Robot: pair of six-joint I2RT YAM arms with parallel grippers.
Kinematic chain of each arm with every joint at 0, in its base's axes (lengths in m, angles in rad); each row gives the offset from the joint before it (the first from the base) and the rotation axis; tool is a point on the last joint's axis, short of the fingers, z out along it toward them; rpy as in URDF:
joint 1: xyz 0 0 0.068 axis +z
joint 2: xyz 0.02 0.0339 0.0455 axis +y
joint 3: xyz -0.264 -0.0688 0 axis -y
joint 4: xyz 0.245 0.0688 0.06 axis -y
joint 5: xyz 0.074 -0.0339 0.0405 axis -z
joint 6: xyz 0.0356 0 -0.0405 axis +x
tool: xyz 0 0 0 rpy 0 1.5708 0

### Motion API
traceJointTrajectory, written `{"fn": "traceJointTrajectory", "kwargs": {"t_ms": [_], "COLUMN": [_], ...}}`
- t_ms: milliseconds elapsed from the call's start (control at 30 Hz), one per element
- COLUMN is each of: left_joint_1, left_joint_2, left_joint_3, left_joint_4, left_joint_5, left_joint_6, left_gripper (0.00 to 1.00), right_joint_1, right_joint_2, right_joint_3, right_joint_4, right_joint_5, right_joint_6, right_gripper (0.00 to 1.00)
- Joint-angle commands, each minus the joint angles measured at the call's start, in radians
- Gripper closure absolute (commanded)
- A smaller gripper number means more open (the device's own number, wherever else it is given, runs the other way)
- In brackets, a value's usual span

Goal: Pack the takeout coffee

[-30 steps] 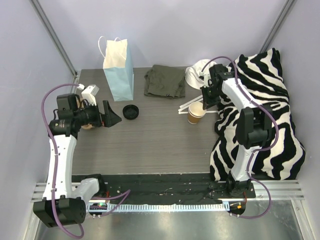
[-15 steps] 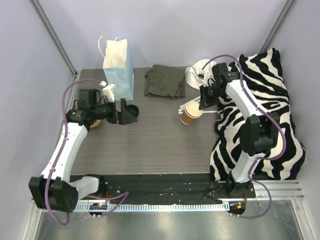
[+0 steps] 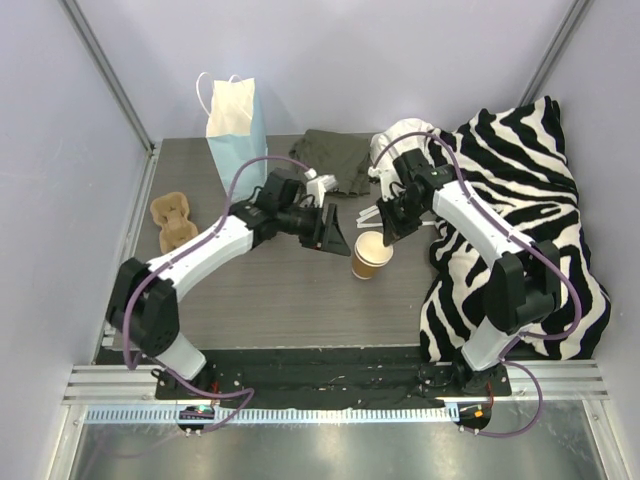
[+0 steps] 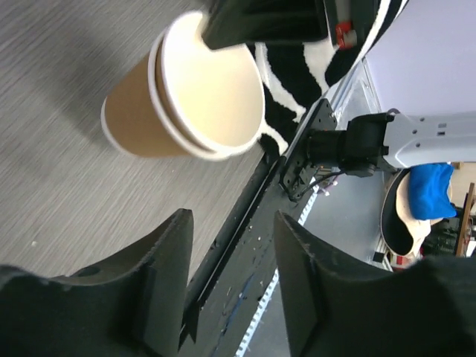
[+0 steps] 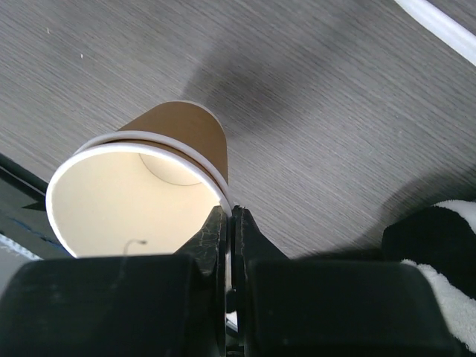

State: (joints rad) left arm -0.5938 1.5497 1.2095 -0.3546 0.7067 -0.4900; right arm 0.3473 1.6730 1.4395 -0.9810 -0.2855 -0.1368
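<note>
– Tan kraft outside, white inside: that's the paper cup (image 3: pixel 370 257) on my screen, near the middle of the counter (image 3: pixel 250 290). What's holding it?

– My right hand (image 3: pixel 388 224) has it by the rim, on the side toward the zebra-striped cloth (image 3: pixel 520 240). On the right wrist camera the two fingers (image 5: pixel 213 239) are pressed almost together with the cup wall pinched between them, one inside and one outside.

– Is it upright?

– No, it's tilted, with its mouth open. Both wrist views show two rims, one just below the other. Its shadow lies apart from its base, but I can't tell for certain whether the base is off the counter.

– And the other arm?

– My left hand (image 3: pixel 335 232) reaches across to just beside the cup, opposite the right hand. Its fingers (image 4: pixel 160 282) are spread apart with nothing between them. On its own camera the cup sits beyond the fingertips, not touching them.

– The bag?

– I see the blue paper bag (image 3: pixel 238 135) standing upright at the far left of the counter, well apart from the cup. The pulp carrier (image 3: pixel 172 218) lies near the left edge.
</note>
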Motion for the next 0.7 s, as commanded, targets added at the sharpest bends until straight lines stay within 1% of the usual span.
{"fn": "traceJointTrajectory", "kwargs": {"t_ms": [0, 167, 500, 667], "left_joint_1": [-0.031, -0.067, -0.090, -0.104], "left_joint_2": [0.078, 0.144, 0.190, 0.205], "left_joint_3": [0.084, 0.119, 0.163, 0.170], "left_joint_4": [0.072, 0.056, 0.008, 0.002], "left_joint_5": [-0.018, -0.039, -0.093, -0.105], "left_joint_6": [-0.070, -0.078, -0.065, -0.062], "left_gripper": [0.53, 0.55, 0.64, 0.65], "right_joint_1": [0.035, 0.056, 0.082, 0.097], "right_joint_2": [-0.071, -0.082, -0.090, -0.093], "right_joint_3": [-0.008, -0.019, -0.019, -0.011], "right_joint_4": [0.031, 0.031, 0.030, 0.028], "right_joint_5": [0.085, 0.100, 0.112, 0.114], "right_joint_6": [-0.014, -0.011, -0.012, -0.012], "right_gripper": [0.99, 0.99, 0.99, 0.99]}}
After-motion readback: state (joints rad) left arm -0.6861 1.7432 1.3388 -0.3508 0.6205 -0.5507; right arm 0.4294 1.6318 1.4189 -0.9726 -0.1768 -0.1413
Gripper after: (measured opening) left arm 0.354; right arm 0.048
